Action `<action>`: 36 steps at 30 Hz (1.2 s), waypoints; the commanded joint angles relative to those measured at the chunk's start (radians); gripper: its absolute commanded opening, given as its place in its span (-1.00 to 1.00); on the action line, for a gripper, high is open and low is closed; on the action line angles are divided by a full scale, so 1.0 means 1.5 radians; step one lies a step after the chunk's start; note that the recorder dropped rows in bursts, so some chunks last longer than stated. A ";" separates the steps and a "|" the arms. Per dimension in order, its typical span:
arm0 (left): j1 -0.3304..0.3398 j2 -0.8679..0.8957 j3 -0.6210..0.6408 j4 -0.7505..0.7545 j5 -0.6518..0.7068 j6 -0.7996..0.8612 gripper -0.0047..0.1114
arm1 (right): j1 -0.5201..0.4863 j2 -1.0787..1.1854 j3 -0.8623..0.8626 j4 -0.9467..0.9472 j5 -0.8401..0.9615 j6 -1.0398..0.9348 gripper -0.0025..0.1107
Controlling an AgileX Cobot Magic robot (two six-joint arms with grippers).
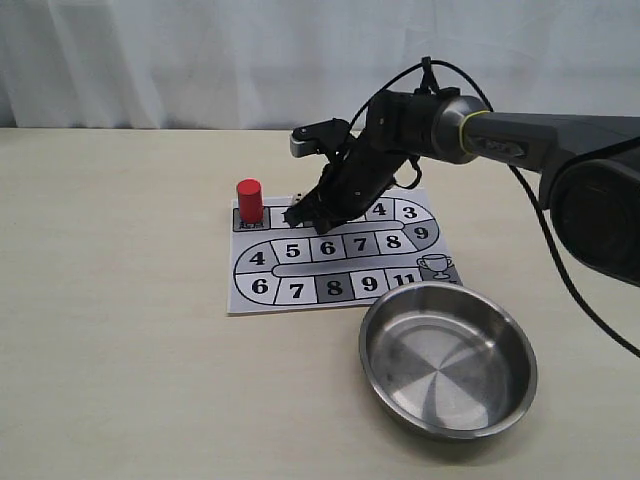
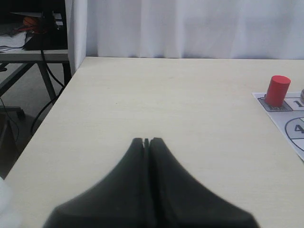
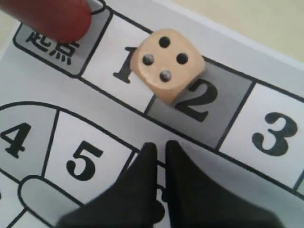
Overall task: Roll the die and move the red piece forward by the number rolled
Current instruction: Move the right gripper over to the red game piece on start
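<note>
The die (image 3: 167,64) lies on the numbered board (image 1: 245,298) across squares 1 and 2, four pips up. My right gripper (image 3: 160,146) hovers low over the board just short of the die, its fingers a narrow gap apart with nothing between them. In the exterior view that gripper (image 1: 292,215) points down at the board's top row, right of the red piece (image 1: 249,200). The red piece stands upright on the grey start square, also seen in the left wrist view (image 2: 277,90) and blurred in the right wrist view (image 3: 54,16). My left gripper (image 2: 147,140) is shut and empty over bare table.
A steel bowl (image 1: 448,358) sits in front of the board at its right corner. The right arm (image 1: 520,135) reaches in from the right above the board. The table's left edge (image 2: 42,128) shows in the left wrist view.
</note>
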 commanded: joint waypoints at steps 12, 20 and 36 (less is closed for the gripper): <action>-0.005 0.000 -0.004 0.001 -0.008 0.000 -0.92 | 0.045 -0.030 -0.093 0.110 -0.015 -0.091 0.38; -0.005 0.000 -0.004 0.001 -0.008 0.000 -0.92 | 0.086 -0.001 -0.093 0.096 -0.185 -0.090 0.38; -0.005 0.000 -0.004 0.001 -0.008 0.000 -0.92 | 0.096 0.047 -0.093 0.064 -0.235 0.010 0.38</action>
